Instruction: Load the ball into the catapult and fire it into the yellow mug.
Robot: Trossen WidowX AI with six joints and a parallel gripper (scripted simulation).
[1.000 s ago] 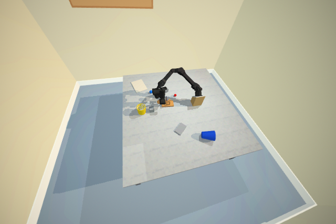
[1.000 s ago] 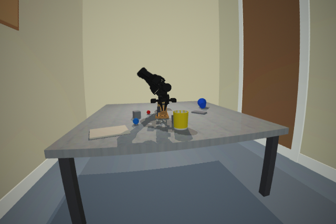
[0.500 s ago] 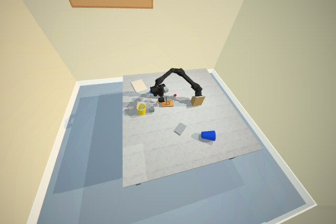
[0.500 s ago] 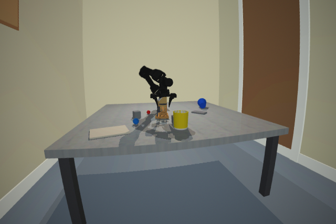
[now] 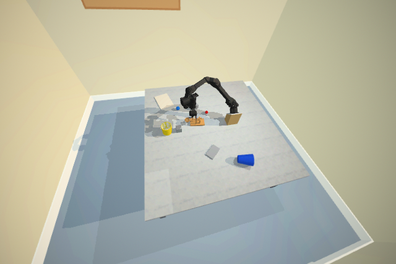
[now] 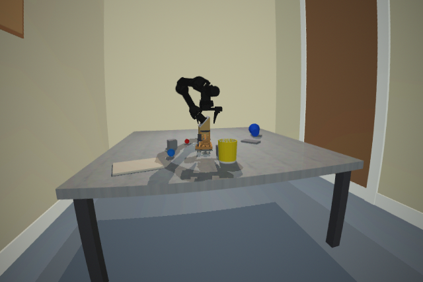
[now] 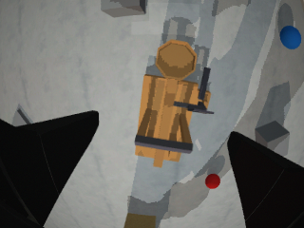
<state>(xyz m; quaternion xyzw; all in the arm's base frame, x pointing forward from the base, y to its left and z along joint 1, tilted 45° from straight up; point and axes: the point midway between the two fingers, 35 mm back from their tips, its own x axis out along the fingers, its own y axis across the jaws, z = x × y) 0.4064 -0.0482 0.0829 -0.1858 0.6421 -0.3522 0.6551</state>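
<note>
The orange catapult (image 5: pixel 197 122) (image 6: pixel 203 146) (image 7: pixel 151 97) stands on the table, its round cup (image 7: pixel 176 59) empty and at the end toward the mug's side. The yellow mug (image 5: pixel 166 129) (image 6: pixel 227 152) stands upright and is out of the wrist view. A red ball (image 5: pixel 206 112) (image 6: pixel 186 141) (image 7: pixel 213 180) and a blue ball (image 5: pixel 177 107) (image 6: pixel 170 152) (image 7: pixel 291 37) lie on the table apart from the catapult. My gripper (image 5: pixel 192 117) (image 6: pixel 205 122) (image 7: pixel 165 128) is wide open and empty above the catapult, fingers pointing down.
A grey block (image 5: pixel 178 128) (image 7: pixel 123 6) stands between catapult and mug. Another grey block (image 6: pixel 172 144) (image 7: pixel 272 135) stands near the balls. A tan block (image 5: pixel 232 119) is at the arm's base. A pale board (image 5: pixel 163 101) (image 6: pixel 136 166), a grey slab (image 5: pixel 212 151) (image 6: pixel 250 141) and a blue cup (image 5: pixel 245 159) (image 6: pixel 254 129) lie farther off.
</note>
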